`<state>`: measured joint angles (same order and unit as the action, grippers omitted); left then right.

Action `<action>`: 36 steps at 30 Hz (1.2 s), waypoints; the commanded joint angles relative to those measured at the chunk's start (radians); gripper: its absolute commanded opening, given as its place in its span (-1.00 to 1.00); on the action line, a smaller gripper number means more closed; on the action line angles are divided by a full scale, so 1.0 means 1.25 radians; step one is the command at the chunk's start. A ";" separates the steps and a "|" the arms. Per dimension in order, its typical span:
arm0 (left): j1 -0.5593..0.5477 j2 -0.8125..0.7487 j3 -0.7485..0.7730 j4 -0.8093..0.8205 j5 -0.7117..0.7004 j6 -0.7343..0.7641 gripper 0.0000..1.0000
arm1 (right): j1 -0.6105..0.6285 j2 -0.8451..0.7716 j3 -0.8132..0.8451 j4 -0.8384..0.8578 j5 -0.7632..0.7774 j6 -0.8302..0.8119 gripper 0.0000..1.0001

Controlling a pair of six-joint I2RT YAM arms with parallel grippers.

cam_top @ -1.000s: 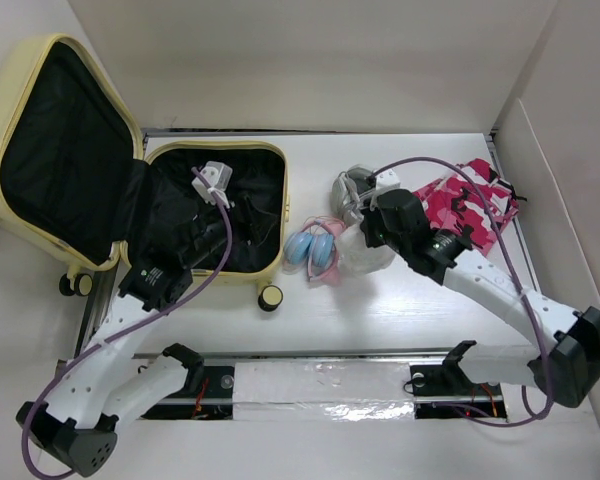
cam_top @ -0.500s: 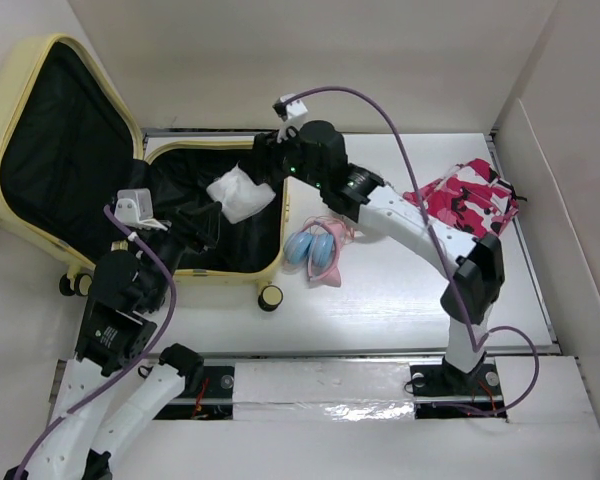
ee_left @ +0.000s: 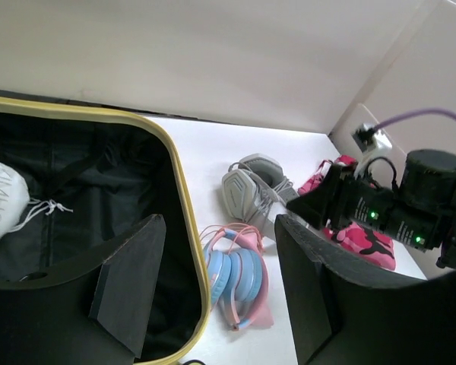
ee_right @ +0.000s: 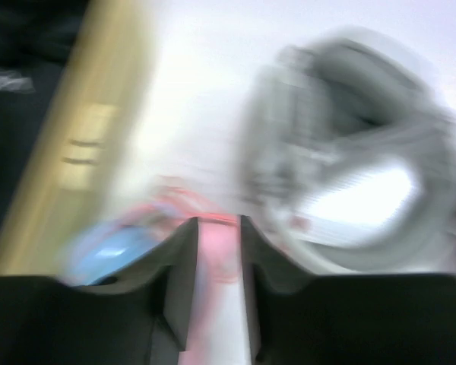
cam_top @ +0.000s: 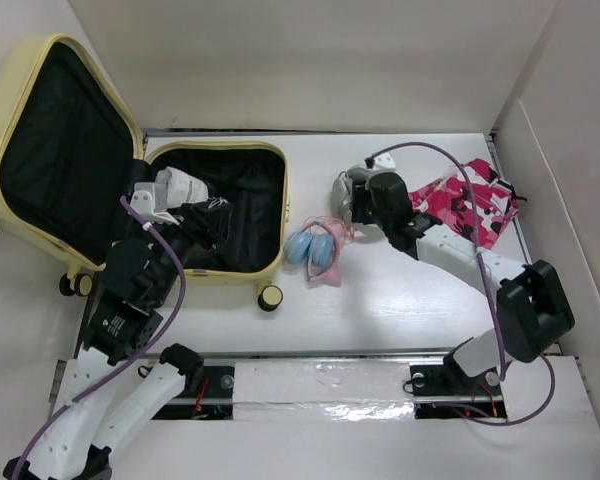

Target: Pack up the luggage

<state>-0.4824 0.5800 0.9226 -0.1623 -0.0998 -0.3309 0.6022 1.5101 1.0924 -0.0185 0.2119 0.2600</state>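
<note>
White table (cam_top: 400, 300) bears two pairs of headphones (ee_left: 235, 277) close together; right gripper (ee_right: 215, 222), narrowly parted and empty, hangs by them, so a grab may snag both; left gripper (ee_left: 220, 220) gapes empty.

Blur smears the grey headphones (ee_right: 349, 152), blue headphones (ee_right: 110, 255) and luggage (ee_right: 83, 144) rim.

The left arm (cam_top: 115, 320) and right arm (cam_top: 460, 258) are showing glossy white link shells broken up by chunky black joint housings. Each is trailing a thin purple cable (cam_top: 425, 146) that is ending in a small white plug (ee_left: 368, 138). The right arm's black wrist is glowing with tiny green lights (ee_left: 372, 215), and the left pincer (ee_left: 219, 228) and right pincer (ee_right: 216, 236) are showing flat, matte black fingers.
</note>
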 commanded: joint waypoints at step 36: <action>-0.001 0.046 -0.003 0.032 0.055 0.009 0.15 | -0.060 0.063 0.233 0.069 -0.280 -0.213 -1.00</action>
<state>-0.4824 0.6456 0.9226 -0.1619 -0.0391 -0.3294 0.4706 1.6569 1.2701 -0.0742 -0.0380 0.0269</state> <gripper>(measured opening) 0.571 0.148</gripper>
